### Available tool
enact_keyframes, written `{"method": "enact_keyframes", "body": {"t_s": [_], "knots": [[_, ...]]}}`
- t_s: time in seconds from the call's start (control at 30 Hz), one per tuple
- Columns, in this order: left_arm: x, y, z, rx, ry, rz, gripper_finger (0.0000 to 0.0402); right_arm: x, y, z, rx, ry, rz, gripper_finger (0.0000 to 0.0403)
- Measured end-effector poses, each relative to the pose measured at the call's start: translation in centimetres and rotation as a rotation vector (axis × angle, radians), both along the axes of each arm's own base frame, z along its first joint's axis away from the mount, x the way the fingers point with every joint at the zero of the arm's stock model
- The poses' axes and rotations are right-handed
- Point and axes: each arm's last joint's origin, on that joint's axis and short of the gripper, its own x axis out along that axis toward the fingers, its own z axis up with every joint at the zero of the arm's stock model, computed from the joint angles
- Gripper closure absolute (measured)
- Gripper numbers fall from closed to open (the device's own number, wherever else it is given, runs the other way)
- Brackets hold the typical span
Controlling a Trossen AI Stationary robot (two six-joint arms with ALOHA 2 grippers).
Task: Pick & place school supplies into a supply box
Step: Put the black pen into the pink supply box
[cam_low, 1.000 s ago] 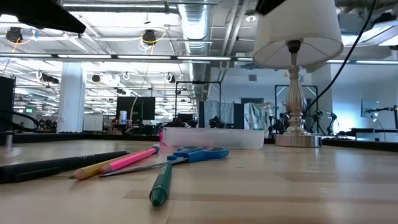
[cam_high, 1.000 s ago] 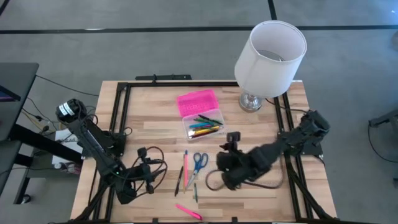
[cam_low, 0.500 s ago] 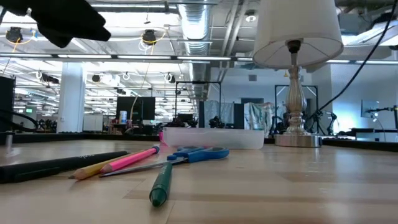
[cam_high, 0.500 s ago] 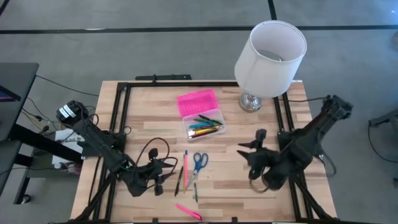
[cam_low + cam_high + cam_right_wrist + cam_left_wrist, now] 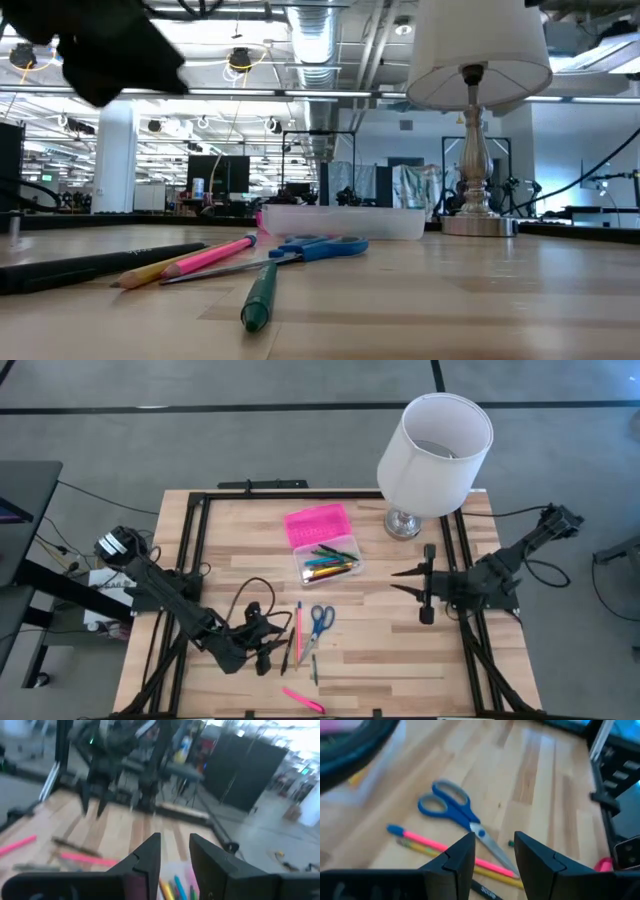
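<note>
The box (image 5: 328, 560) sits open mid-table toward the far edge, pens inside, its pink lid (image 5: 317, 523) folded back; no writing is legible. Scissors (image 5: 320, 620), a pink pencil (image 5: 298, 630) and a black pen (image 5: 287, 652) lie nearer the front edge. The left gripper (image 5: 268, 652), fingers slightly apart, hovers beside them. The right gripper (image 5: 412, 582), also narrowly open, hangs near the right edge by the lamp (image 5: 433, 450).
</note>
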Motion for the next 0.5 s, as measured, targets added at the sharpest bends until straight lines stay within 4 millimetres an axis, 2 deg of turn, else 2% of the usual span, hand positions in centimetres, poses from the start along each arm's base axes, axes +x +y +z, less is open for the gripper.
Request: {"method": "enact_keyframes", "body": {"t_s": [0.13, 0.5], "knots": [[1.7, -0.7, -0.9, -0.03, 0.104, 0.022, 0.0271, -0.1, 0.0, -1.5, 0.026, -0.083, 0.003, 0.0305], [5.3, -1.3, -0.5, -0.093, 0.481, 0.213, 0.0271, -0.3, 0.1, -5.2, 0.127, -0.226, 0.086, 0.0305]]}}
